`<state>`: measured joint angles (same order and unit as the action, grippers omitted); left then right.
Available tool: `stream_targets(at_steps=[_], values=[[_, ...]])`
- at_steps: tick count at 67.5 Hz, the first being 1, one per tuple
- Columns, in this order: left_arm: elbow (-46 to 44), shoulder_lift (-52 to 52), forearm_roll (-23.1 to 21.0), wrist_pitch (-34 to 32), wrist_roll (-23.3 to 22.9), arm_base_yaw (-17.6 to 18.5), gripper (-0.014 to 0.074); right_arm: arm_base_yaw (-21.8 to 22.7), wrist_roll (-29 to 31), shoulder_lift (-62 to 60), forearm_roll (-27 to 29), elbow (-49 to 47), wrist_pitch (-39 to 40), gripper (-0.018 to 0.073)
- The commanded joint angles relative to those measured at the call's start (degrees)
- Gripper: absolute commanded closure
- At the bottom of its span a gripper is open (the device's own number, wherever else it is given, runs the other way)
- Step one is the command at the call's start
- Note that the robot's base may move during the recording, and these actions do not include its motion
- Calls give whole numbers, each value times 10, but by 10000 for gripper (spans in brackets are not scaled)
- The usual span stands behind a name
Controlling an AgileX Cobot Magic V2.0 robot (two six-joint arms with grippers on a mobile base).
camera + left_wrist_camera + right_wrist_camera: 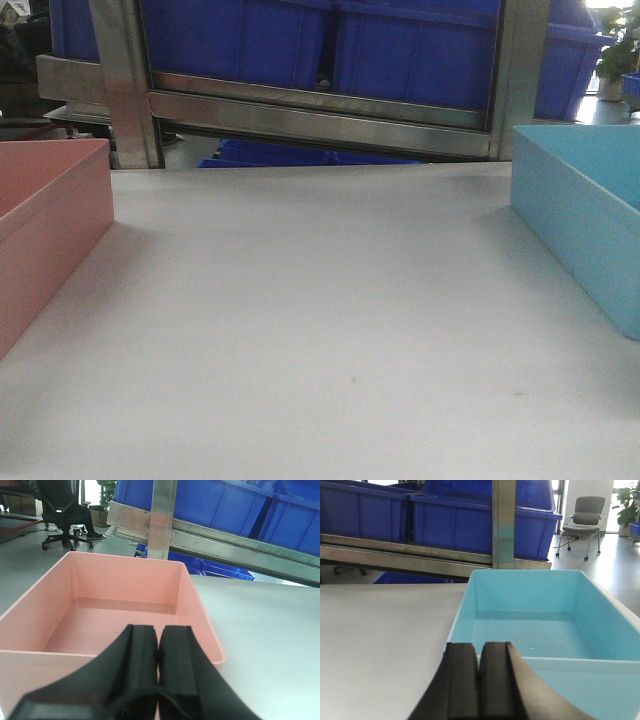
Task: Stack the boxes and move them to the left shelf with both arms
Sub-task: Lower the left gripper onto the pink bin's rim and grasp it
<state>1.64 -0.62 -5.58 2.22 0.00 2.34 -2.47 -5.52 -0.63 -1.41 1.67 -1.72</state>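
On the grey tabletop, a salmon pink box (45,225) stands at the left and a light sky blue box (585,215) at the right, both open-topped and empty. My left gripper (159,628) is shut with nothing in it, its black fingertips over the near rim of the pink box (125,587). Over the near left corner of the blue box (540,625), my right gripper (480,645) is also shut and empty. A stainless-steel shelf frame (320,115) runs behind the table. Neither gripper shows in the front view.
Dark blue crates (400,45) sit on the steel rack, with more below it (300,155). A steel post (125,80) rises behind the pink box. The grey tabletop (320,330) stretches between the two boxes. Office chairs (62,515) (582,515) stand on the floor beyond.
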Motion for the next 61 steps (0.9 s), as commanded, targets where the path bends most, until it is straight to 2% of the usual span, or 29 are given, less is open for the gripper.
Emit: stream_targets(at_steps=[1,23,32,35,45,54,61], values=[[-2,-9,1,-52,0,0,601,2,3,-11,-3,-14,55,492],[-2,-9,1,-58,0,0,601,2,3,-11,-3,-14,55,492],[-12,-9,-1,-150,-5,-1,601,2,3,-11,-3,-14,55,492],[-29,-6,-1,-150,-5,-1,601,2,3,-11,-3,-14,55,492],[-173,47,3,-42,-5,-1,598,2,3,-11,-3,-14,55,492],[-324,165,5,73,-5,-1,591,2,3,-11,-3,-14,55,492],[-437,272,5,169,-5,-1,516,2,3,-11,-3,-14,55,492]])
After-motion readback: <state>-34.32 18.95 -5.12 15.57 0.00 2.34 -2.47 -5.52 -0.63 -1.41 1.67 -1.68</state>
